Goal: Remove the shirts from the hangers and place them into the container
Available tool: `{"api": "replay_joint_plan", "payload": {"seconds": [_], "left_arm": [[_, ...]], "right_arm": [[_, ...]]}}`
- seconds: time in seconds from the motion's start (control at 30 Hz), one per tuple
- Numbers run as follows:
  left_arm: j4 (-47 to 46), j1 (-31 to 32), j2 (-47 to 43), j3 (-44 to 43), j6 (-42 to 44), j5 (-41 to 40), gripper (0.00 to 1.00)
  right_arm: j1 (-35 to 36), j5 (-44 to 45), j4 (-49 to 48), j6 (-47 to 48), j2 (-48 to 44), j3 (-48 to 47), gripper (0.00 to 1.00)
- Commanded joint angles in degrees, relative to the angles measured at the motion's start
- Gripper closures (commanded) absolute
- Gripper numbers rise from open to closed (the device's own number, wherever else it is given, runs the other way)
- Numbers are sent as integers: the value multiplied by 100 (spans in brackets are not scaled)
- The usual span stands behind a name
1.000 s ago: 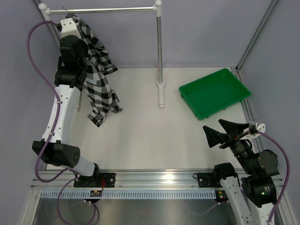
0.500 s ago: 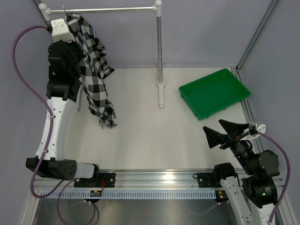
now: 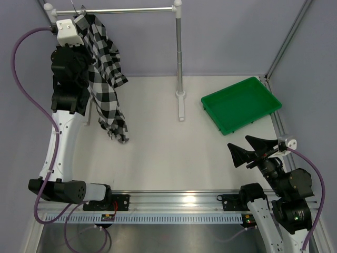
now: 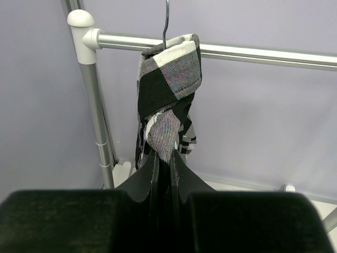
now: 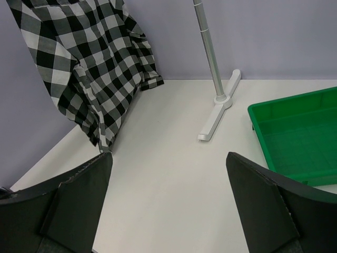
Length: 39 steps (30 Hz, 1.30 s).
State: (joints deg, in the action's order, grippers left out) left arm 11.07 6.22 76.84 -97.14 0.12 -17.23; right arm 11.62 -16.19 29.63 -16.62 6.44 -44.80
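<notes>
One checked shirt (image 3: 105,79) is held up with its hanger hook (image 4: 166,23) off the rail at eleven o'clock; the left end effector (image 4: 164,158) is clenched on its cloth, probably to tug it free. The right end effector (image 3: 251,149) sits open between three and four o'clock, near the green tray (image 3: 241,104).

Black-and-white checked fabric shirt (image 3: 107,68): no tag, print or lettering was readable on it in any view.
Shallow bright green plastic tray (image 3: 239,105): no mark, number or brand was legible on it.
Silver metal rail (image 3: 126,10): it carried no readable sign or label.
White-and-black left arm (image 3: 62,137): no brand name or number could be made out.
</notes>
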Motion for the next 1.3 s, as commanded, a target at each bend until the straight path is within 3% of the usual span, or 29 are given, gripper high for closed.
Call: {"api": "replay_joint_plan", "payload": {"seconds": [0.0, 0.3, 0.47, 0.7, 0.87, 1.0, 1.27], "left_arm": [[-923, -15, -397, -288, -178, 264, 100], [-90, -15, -1380, 318, -574, 659, 100], [246, -15, -2066, 1232, -952, 984, 100], [914, -15, -3323, 2506, -1304, 2283, 100], [880, -15, -4070, 3385, -1278, 3593, 100], [328, 2, -4370, 4271, -1470, 5024, 100], [-202, 730, -4546, 5003, -1489, 5406, 100]], "right_arm": [[78, -104, -27, 98, -20, -187, 0], [78, -192, -36, 107, -72, -187, 0], [78, -201, -45, 115, -81, -196, 1], [78, -148, -36, -16, 59, -345, 1], [69, 36, 69, -166, 428, -583, 1], [78, -7, 140, -201, 1059, -820, 1], [78, -384, 280, -254, 2334, -1426, 1]]}}
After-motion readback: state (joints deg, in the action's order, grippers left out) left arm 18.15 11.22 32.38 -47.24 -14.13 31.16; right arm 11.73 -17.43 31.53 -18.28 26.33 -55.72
